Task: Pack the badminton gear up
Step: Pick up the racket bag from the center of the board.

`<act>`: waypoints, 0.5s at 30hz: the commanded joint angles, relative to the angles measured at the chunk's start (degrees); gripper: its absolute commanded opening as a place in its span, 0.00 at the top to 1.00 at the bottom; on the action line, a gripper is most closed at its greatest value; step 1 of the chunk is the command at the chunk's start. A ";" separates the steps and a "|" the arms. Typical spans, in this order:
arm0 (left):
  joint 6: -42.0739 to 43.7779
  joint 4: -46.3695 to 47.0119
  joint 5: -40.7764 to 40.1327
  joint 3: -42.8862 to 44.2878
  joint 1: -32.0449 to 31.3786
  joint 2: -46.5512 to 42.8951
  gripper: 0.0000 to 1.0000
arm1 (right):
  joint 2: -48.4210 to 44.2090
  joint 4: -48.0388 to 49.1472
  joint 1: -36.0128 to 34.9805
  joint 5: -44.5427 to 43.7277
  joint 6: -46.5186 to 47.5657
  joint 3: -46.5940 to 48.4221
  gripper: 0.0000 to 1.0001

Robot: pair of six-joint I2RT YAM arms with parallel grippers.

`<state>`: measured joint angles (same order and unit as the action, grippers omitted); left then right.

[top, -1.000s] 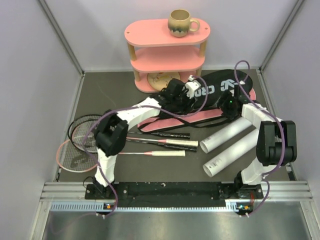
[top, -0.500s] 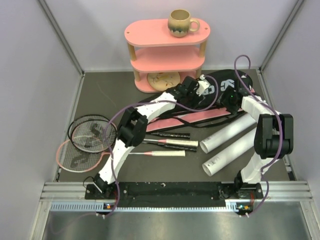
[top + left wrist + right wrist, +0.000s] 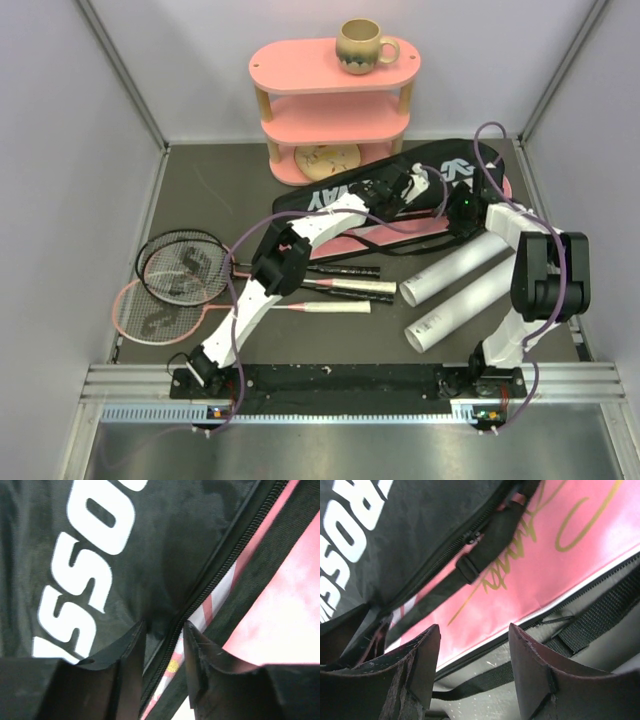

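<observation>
Left claw (image 3: 163,627): it is hanging over the black bag (image 3: 330,196) with its fingers a little apart, and the zip (image 3: 220,565) is running into the gap. I cannot tell if they are pinching it (the tips are covering that spot).
Right claw (image 3: 474,627): its fingers are standing wide apart and holding nothing, just above the pink bag (image 3: 560,555) and a black strap (image 3: 590,625).
Black bag: it is lying slanted at the back of the table (image 3: 220,190), on top of the pink bag. The arms are hiding the middle of its white letters.
Pink bag: only its lower edge and one end are peeking out.
Rackets (image 3: 185,265): they are lying at the left with heads overlapping and handles pointing right. The left arm is crossing over the shafts.
Tubes (image 3: 455,270): two white ones are lying side by side near the right arm.
Shelf (image 3: 335,118): it is standing at the back with a mug (image 3: 360,45) on top. Something round and pale is sitting on the lowest level, too blurry to name.
</observation>
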<state>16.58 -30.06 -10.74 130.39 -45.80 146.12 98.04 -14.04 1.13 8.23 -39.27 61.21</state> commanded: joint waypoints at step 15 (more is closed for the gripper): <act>-16.48 -6.32 16.69 0.22 2.64 -20.25 1.00 | -15.23 9.65 2.03 12.24 -1.96 -12.16 0.55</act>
<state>10.26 -35.99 -4.51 130.17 -45.43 138.04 90.11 -8.67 1.89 17.06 -41.45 50.50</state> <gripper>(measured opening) 0.017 0.417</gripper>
